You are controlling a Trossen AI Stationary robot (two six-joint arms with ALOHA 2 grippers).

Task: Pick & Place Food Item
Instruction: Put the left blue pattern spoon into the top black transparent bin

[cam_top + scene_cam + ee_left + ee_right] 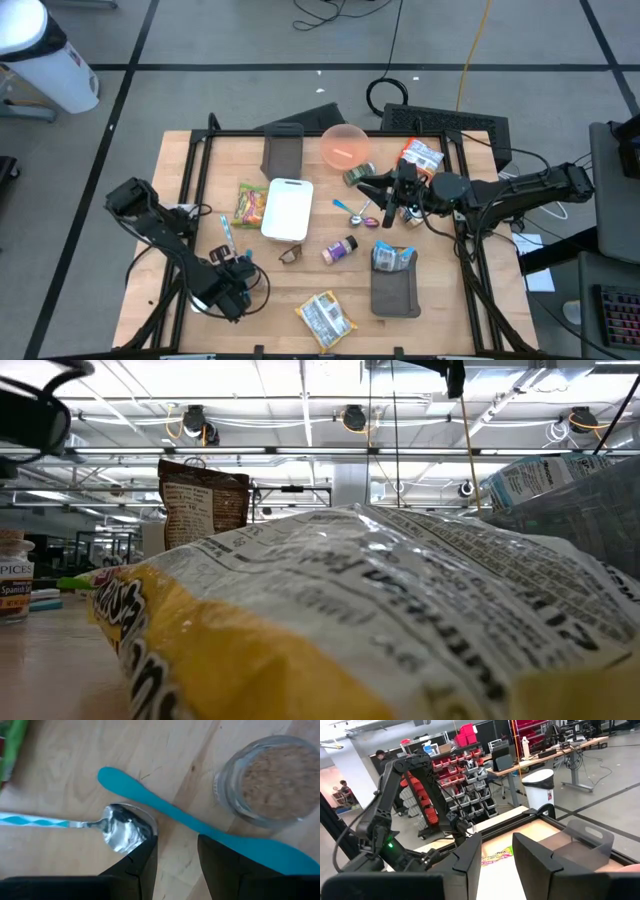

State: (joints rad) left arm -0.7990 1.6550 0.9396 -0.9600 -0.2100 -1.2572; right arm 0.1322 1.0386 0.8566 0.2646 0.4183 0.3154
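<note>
- The right gripper is partly open and empty. It hangs raised over the table's right-centre.
- One nearby food is an orange snack bag, just beyond it toward the far edge and near a pink bowl. I cannot tell which item is meant.
- The left gripper is also partly open and empty. It sits low over a spoon and a teal spatula, well apart from that bag.
- Clutter crowds the bag, so the approach from above looks freest.

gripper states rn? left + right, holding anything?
Left gripper: open, empty, over the teal spatula.
Right gripper: open, empty, raised above the table.
</note>
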